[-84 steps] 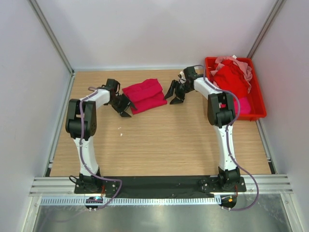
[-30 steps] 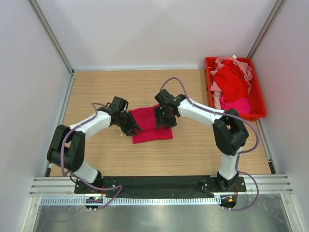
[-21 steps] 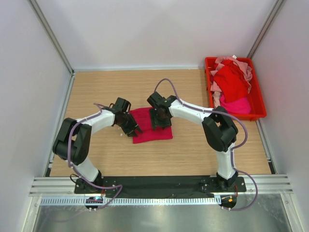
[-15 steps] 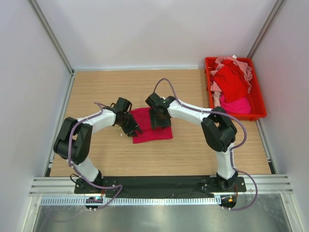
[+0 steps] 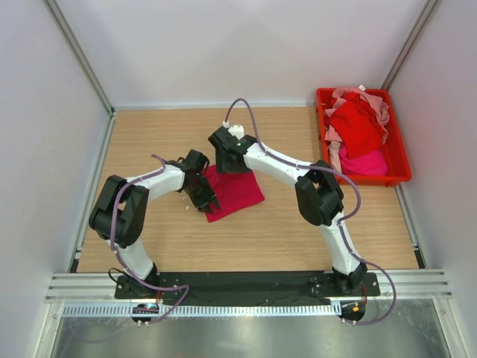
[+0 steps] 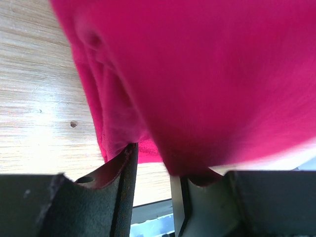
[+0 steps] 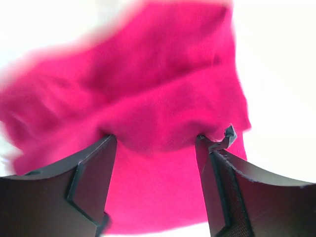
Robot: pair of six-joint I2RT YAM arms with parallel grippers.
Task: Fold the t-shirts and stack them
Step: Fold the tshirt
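Progress: early. One crimson-magenta folded cloth t-shirt [image 5: 237,192] lies as a small rectangle mid light wooden table [image 5: 298,239], skewed; no stack yet. At rt, a heap of red, magenta and pale pink cloth t-shirts [image 5: 356,123] sits unfolded in the rigid red plastic bin [image 5: 401,142], so most of the job is left.

Left gripper [image 5: 205,198]: jaws nearly closed, pinching shirt's left edge per wrist cam.

Right gripper [image 5: 226,160]: at shirt's far corner, jaws approx. three-quarters apart w/ thick cloth bunch filling the gap; prob. not clamped, view blurred.
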